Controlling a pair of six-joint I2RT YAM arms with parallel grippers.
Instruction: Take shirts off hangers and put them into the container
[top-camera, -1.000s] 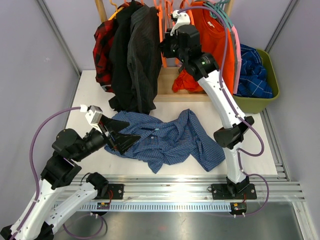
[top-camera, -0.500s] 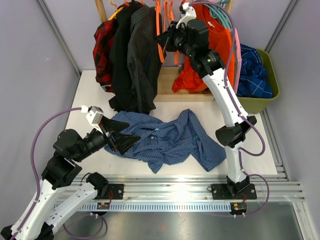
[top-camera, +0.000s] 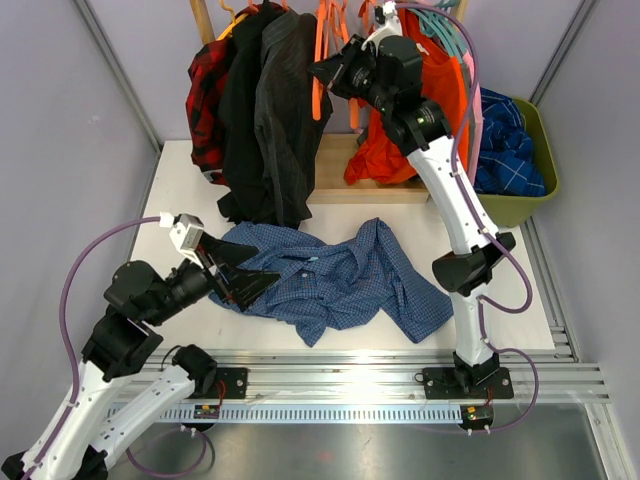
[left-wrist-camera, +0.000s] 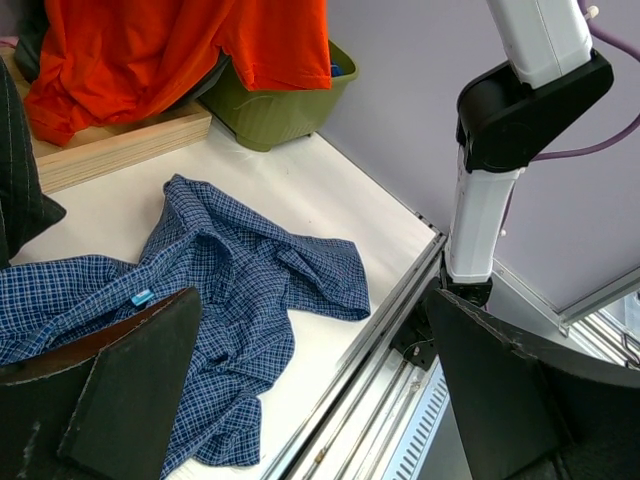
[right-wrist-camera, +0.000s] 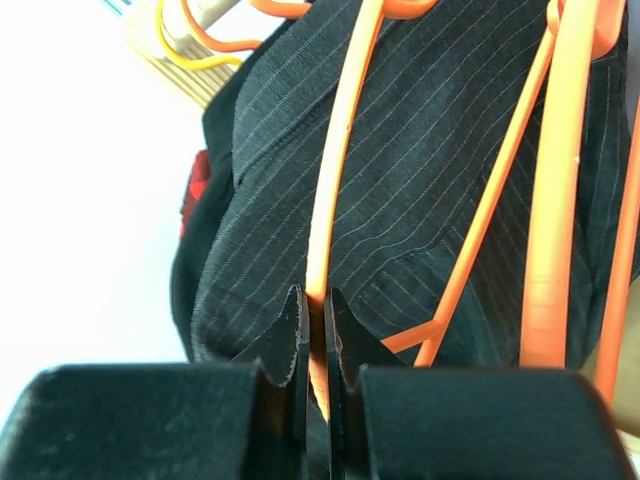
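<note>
Step in hand: judged from the grip, working one hanger loose at the rack, at 12 o'clock of the table (top-camera: 180, 180) in the top view.
Right gripper (right-wrist-camera: 312, 300): pinched shut on the thin arm of an orange hanger (right-wrist-camera: 335, 170), with the bar caught between the fingertips.
Held hanger: lies against the charcoal pinstriped shirt (right-wrist-camera: 440, 150); I cannot tell whether that shirt hangs on it or only behind it.
Neighbours: more orange hanger bars crowd in at 3 o'clock of the wrist view, so snagging is likely.
How to move: lift the hook clear of the rail first, then draw toward 6 o'clock. Go slowly and keep the bar square in the jaws, because thin plastic can twist out of a narrow pinch.
Left gripper (top-camera: 250, 272): spread wide and holding nothing, at 8 o'clock of the table, over the collar end of the blue-and-white checked shirt (top-camera: 340, 280).
Checked shirt: off its hanger, crumpled flat at the table's centre, well apart from the container.
Container (top-camera: 512, 208): olive-green tub at 2 o'clock, with blue checked cloth already inside.
Orange tee (top-camera: 385, 160): hangs at 1 o'clock, its hem near the wooden rack base (top-camera: 335, 175).
Advice for left arm: gather a thick fold, not a single layer, so that the sleeves do not trail.
Risk: dragging the pinstriped cloth sideways may pull neighbouring shirts along the rail.
</note>
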